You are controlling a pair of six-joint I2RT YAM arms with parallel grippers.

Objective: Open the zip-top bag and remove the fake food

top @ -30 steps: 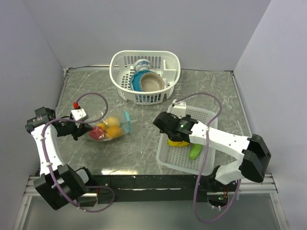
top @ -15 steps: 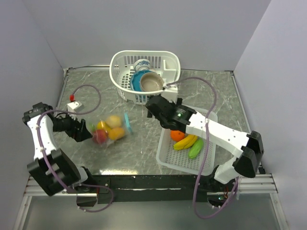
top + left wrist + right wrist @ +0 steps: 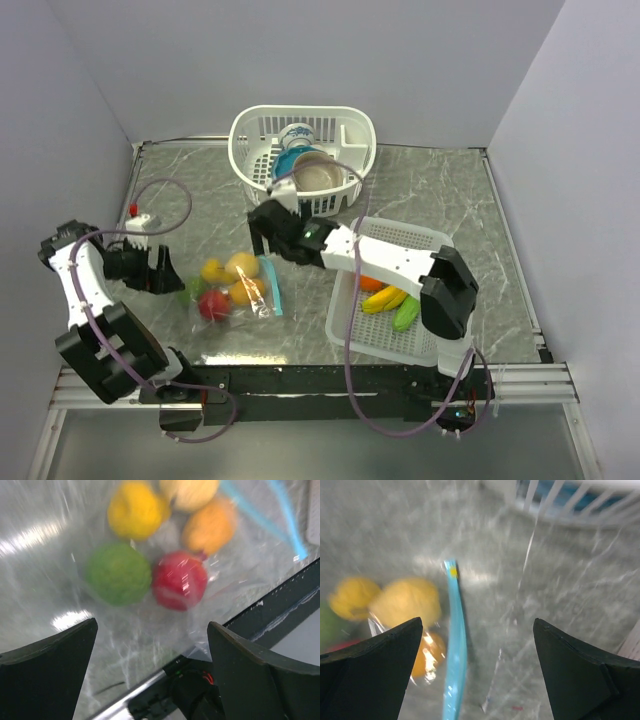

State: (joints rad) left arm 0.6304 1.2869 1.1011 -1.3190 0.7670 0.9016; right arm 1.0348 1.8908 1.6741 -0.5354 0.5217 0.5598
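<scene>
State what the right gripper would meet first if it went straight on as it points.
Probably the zip strip of the bag, lying ahead of the open right gripper; depth unclear.

Soft, even light from above fills the top view, which is sharp throughout; the arms lay only faint shadows on the table (image 3: 430,190). Both wrist views are smeared by motion blur. In the left one, white glare patches sit on the tabletop, a highlight gleams on the red fruit (image 3: 179,580) inside the zip-top bag (image 3: 227,582), and the dark fingers (image 3: 47,680) are out of focus. In the right one, the teal zip strip (image 3: 455,655) looks soft.
</scene>
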